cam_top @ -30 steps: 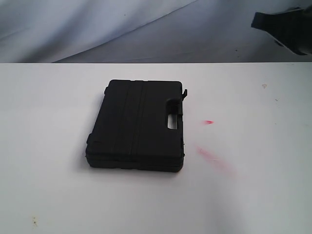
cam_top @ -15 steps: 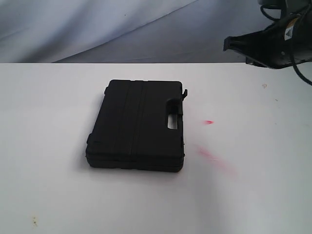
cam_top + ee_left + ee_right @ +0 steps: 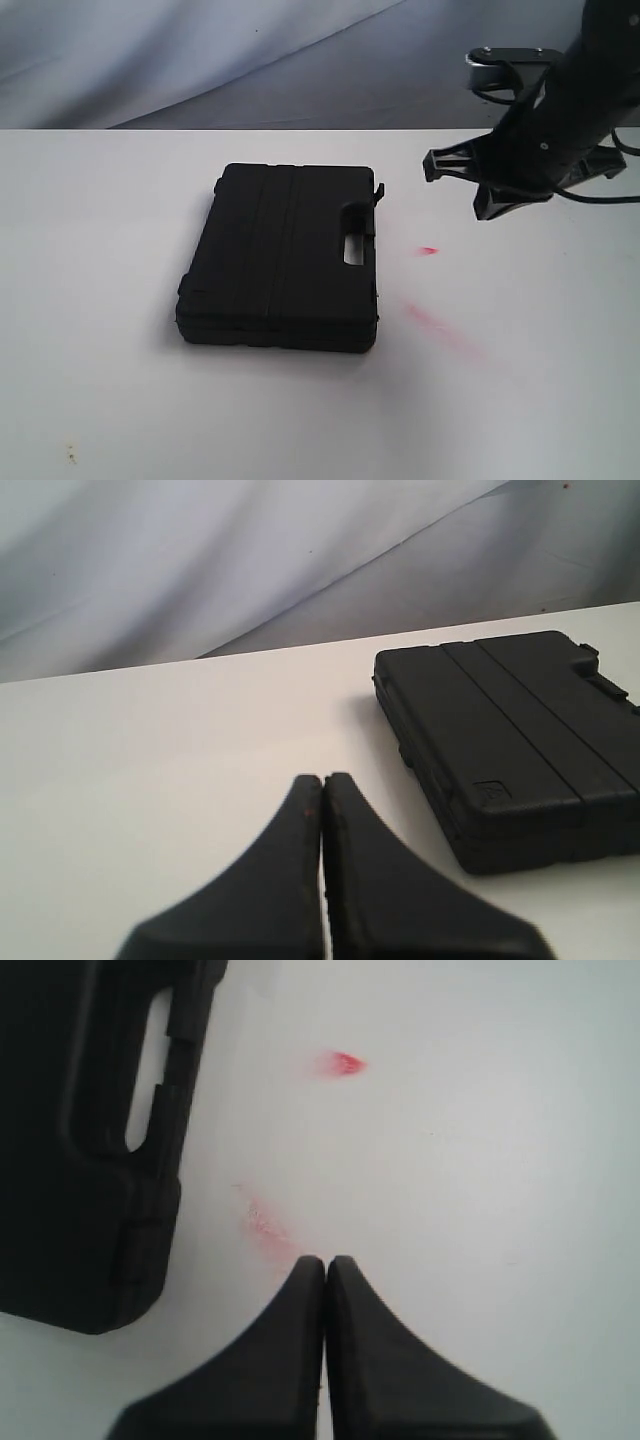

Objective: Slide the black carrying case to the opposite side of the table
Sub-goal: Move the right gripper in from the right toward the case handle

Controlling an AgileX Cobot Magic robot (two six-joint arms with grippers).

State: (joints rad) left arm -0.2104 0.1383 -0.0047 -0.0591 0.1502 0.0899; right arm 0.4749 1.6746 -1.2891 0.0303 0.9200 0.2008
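Tabletop point(image 3: 100, 300) with black carrying case point(image 3: 280, 258) lying flat near its middle
Right gripper point(image 3: 322, 1265) hangs over red smears point(image 3: 265, 1230) beside the handle edge, fingers pressed together; left gripper point(image 3: 322, 782) likewise closed, apart from the case

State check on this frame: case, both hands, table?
case: closed, lying flat on the table, untouched.
left hand: shut, empty, apart from the case.
right hand: shut, empty, off the case's handle side.
table: pink-red smears beside the case.
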